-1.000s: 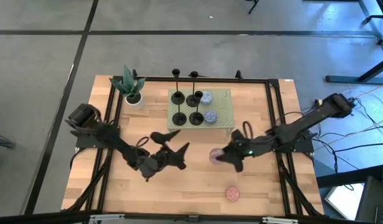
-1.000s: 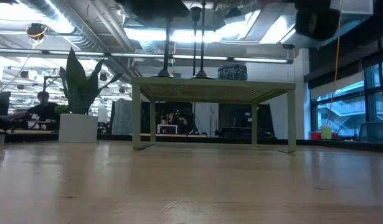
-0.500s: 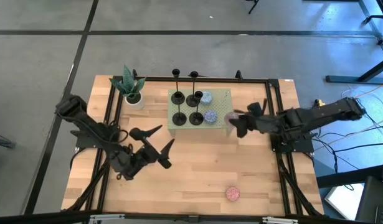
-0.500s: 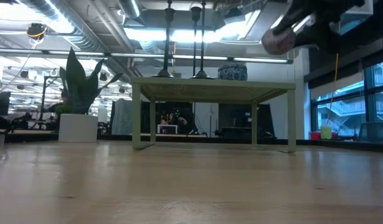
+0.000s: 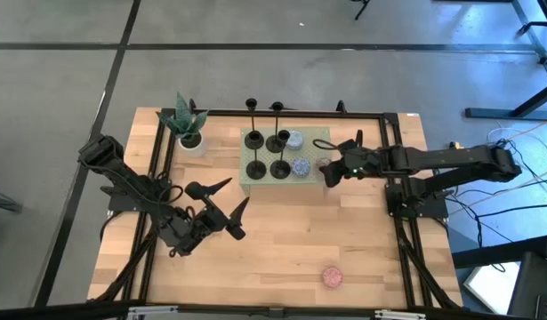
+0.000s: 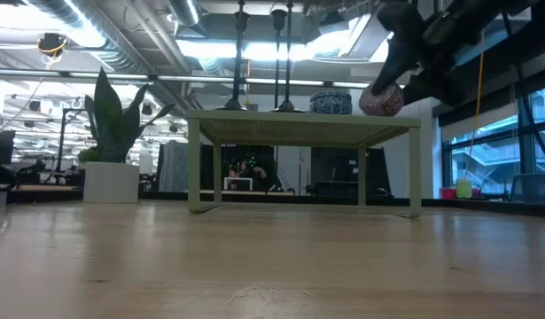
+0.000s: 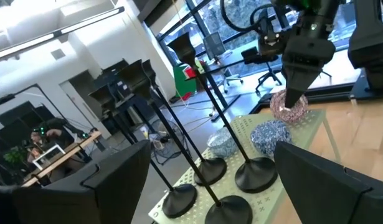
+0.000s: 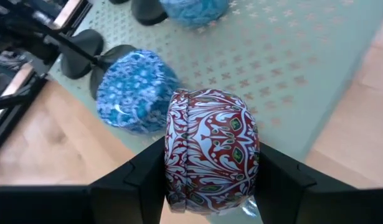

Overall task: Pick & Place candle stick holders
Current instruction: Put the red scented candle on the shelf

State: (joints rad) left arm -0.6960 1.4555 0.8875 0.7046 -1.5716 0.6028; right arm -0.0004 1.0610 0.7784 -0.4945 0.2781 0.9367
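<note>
Four black candle stick holders (image 5: 267, 154) stand by their disc bases on a green perforated stand (image 5: 316, 142) at the table's far middle; their stems (image 6: 276, 53) rise upright. My right gripper (image 5: 327, 170) hovers at the stand's right edge, shut on a red-and-white patterned puck (image 8: 210, 149). Nearer the table's left, my left gripper (image 5: 237, 193) stands open and level, pointing at the holders (image 7: 233, 177), with nothing between its fingers. My right gripper pinches the patterned puck between its two fingers (image 8: 144, 177), one on each flat face (image 8: 171, 155), so the puck stands on edge. The fingers slant down from the table's right side. The puck (image 6: 381, 100) sits just over the stand's right end; whether it touches the stand I cannot tell.
Two blue speckled pucks (image 5: 294, 140) (image 5: 300, 166) lie on the stand beside the holders. A pink puck (image 5: 333, 277) lies on the wood near the front edge. A small potted plant (image 5: 189, 126) stands at the far left corner. A black frame rims the table.
My right gripper has carried the puck from the table's middle toward the far edge, up to the stand's right side, tipping downward and then sinking toward the stand top. My left gripper drew back toward the table's left edge and rose, then kept still.
</note>
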